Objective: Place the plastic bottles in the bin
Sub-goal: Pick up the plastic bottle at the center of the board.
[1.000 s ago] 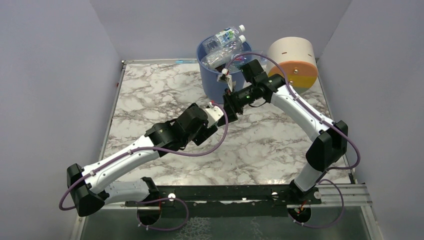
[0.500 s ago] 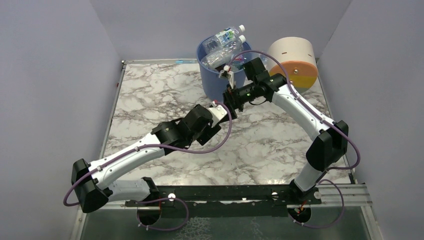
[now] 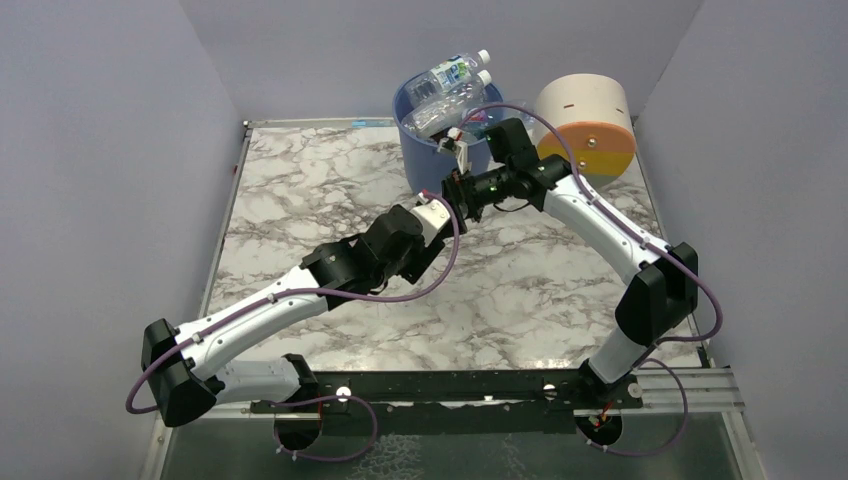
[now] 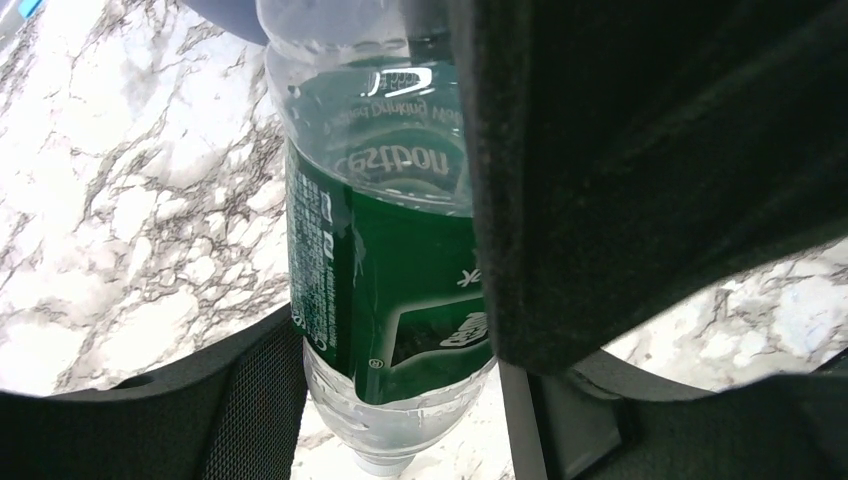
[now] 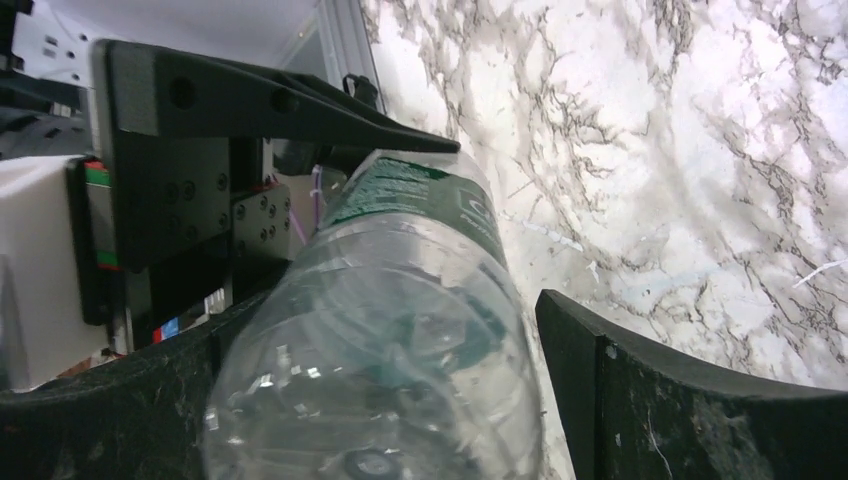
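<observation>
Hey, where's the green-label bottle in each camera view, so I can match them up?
Top external: hidden where left gripper and right gripper meet, before the bin.
Left wrist: green-label bottle fills the centre of the frame.
Right wrist: green-label bottle lower centre, clear end nearest the camera.
Shared landmark: the marble tabletop.

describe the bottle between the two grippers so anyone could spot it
Find the blue bin at the back. Just before it, the left gripper and right gripper flank a clear bottle with a dark green label. Unlike the heaped bottles, it's outside the bin.
</observation>
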`<state>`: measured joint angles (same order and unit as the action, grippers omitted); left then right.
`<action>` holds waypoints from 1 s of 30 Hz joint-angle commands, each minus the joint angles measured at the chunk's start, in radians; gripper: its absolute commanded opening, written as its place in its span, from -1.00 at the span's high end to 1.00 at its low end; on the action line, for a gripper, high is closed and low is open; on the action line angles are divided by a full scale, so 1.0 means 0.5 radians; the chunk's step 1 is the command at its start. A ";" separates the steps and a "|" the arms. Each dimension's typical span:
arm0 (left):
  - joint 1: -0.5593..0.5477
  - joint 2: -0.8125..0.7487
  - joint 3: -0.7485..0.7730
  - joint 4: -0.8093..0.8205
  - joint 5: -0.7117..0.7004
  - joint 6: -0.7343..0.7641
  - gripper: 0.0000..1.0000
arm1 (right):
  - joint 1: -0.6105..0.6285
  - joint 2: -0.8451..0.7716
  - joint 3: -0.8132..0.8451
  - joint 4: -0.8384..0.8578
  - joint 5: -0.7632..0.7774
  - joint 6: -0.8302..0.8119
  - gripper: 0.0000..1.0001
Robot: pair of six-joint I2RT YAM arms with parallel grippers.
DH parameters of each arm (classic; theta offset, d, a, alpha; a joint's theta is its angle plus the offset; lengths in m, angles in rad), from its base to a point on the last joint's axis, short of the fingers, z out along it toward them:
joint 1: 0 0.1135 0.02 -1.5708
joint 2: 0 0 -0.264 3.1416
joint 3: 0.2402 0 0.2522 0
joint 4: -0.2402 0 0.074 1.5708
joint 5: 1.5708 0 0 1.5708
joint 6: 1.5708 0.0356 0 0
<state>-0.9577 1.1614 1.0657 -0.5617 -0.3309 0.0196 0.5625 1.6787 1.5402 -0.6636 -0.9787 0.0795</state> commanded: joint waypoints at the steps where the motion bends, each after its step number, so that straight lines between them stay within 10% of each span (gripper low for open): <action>1: -0.005 -0.058 0.000 0.166 0.057 -0.128 -0.06 | 0.015 -0.134 -0.030 0.237 0.091 0.209 -0.99; 14: 0.022 -0.116 -0.045 0.284 -0.083 -0.364 -0.04 | 0.001 -0.208 -0.084 0.485 0.175 0.458 -0.91; 26: 0.035 -0.063 -0.039 0.349 -0.045 -0.387 -0.06 | 0.001 -0.238 -0.035 0.474 0.330 0.469 -0.29; 30: 0.037 -0.051 -0.028 0.349 -0.048 -0.398 -0.43 | 0.002 -0.248 -0.025 0.540 0.344 0.496 -0.18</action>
<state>-0.9443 1.1316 1.0454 -0.4271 -0.3462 -0.1608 0.5629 1.5894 1.5040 -0.4477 -0.8440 0.3103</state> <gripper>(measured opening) 0.636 0.664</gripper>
